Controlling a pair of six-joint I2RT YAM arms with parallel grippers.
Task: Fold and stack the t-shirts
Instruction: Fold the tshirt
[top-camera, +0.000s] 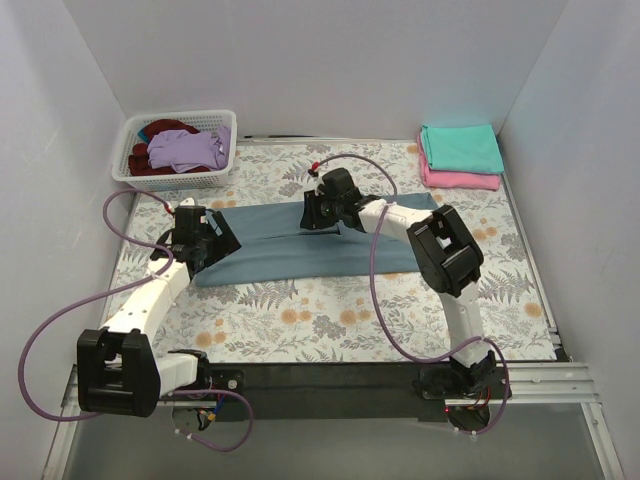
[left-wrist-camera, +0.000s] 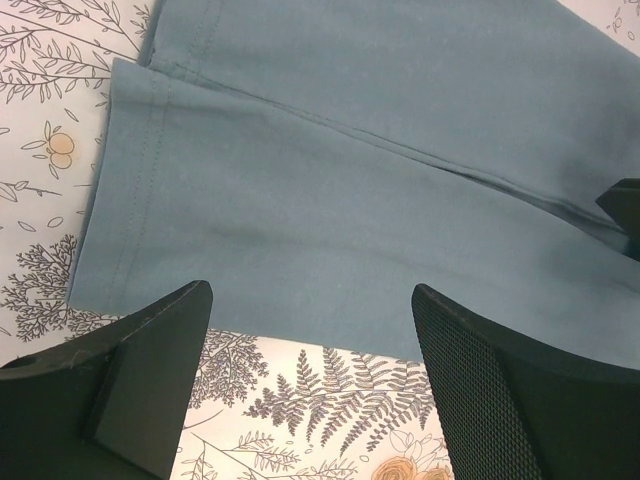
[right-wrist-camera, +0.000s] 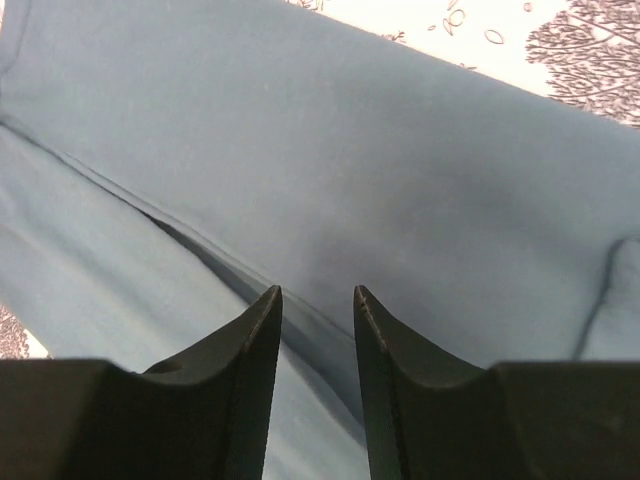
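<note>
Slate-blue t-shirt (top-camera: 290, 258) flat on fern-print tablecloth (top-camera: 330, 320)

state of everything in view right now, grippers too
blue-grey t-shirt: flat, folded into a long strip, unstacked
teal t-shirt: folded, atop the pink one
pink t-shirt: folded, bottom of stack
lilac t-shirt: crumpled in white basket
dark red t-shirt: crumpled, partly under lilac one
left gripper: open wide above blue-grey shirt
right gripper: slightly open above same shirt
</note>
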